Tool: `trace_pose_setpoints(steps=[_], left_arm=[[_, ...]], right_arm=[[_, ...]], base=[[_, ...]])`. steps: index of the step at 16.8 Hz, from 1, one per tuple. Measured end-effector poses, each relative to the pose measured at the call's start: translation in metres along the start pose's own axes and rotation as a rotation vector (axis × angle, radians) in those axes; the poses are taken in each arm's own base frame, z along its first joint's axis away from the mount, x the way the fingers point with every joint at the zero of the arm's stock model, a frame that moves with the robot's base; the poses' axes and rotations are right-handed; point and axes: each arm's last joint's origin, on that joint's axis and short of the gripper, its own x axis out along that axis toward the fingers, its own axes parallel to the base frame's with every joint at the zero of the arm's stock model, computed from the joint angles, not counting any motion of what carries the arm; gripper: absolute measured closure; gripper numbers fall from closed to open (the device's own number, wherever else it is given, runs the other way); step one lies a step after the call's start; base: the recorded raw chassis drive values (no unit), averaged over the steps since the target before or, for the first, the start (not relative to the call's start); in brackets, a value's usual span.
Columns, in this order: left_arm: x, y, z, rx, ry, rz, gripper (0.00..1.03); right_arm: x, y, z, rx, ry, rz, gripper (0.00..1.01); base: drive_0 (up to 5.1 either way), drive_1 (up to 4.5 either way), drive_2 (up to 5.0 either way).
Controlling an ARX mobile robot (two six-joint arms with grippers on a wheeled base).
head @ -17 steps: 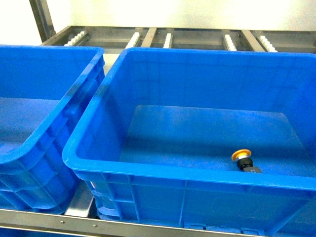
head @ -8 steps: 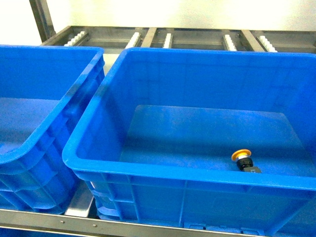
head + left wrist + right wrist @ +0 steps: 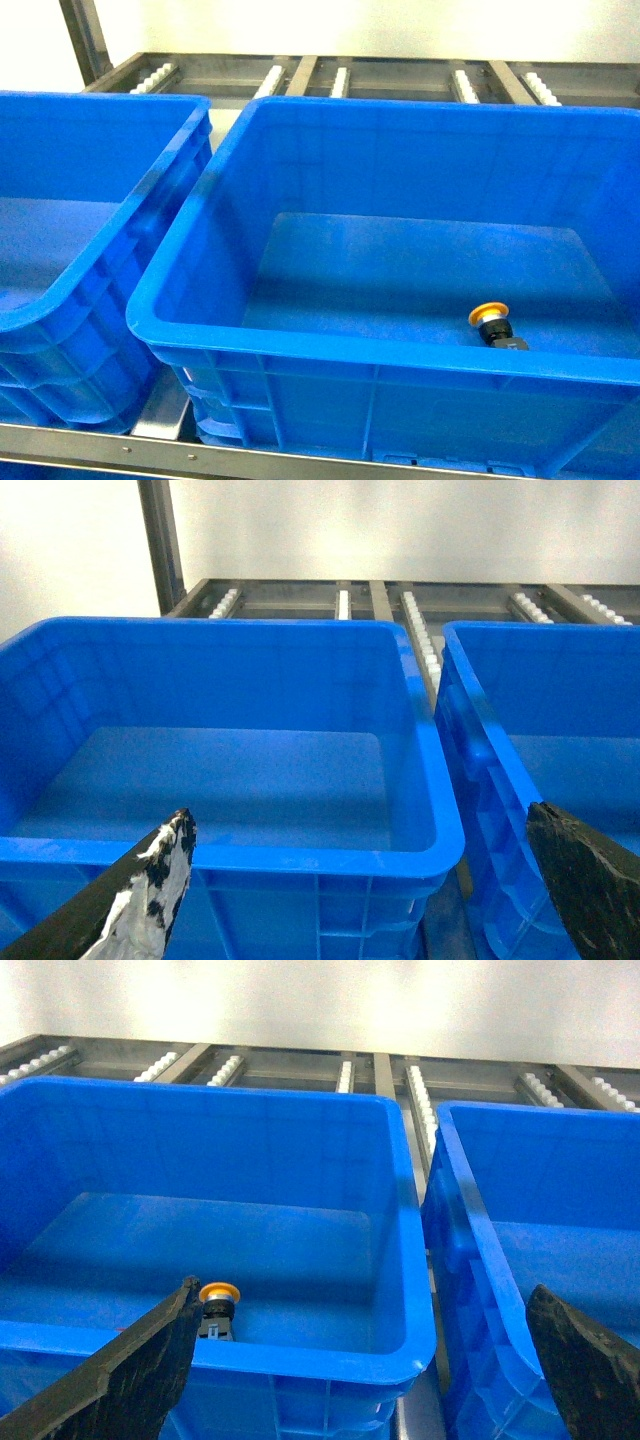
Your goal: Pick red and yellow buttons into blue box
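From the head view we see the blue box filling most of the frame, its thick rim facing us and its ribbed front wall dropping to a metal rail at the bottom edge; inside it, on the floor near the front wall and toward the right, lies the yellow button, tipped on its side with the orange-yellow cap up-left and its black base down-right, partly hidden by the rim. We see only a bit of a red button, in the right wrist view, just over the near rim to the left of the yellow one. A second blue crate stands just to the left, their walls close together; behind both runs a metal roller rack with white rollers.

In the left wrist view our left hand hangs above the near rim of that left crate, its two dark fingers wide apart and gripping nothing; one finger's pad looks worn and whitish.

In the right wrist view our right hand sits over the near rim of the blue box, fingers likewise spread with nothing between them; the yellow button lies just beside the left finger, below it on the box floor.
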Motion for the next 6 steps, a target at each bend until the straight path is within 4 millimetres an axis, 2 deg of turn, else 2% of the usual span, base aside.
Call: trace_pose_setpoints(steps=[6], left_arm=[[0.0, 0.0, 0.0, 0.0, 0.0, 0.0, 0.05]], right_arm=[[0.0, 0.0, 0.0, 0.0, 0.0, 0.0, 0.03]], base=[[0.0, 0.0, 0.0]])
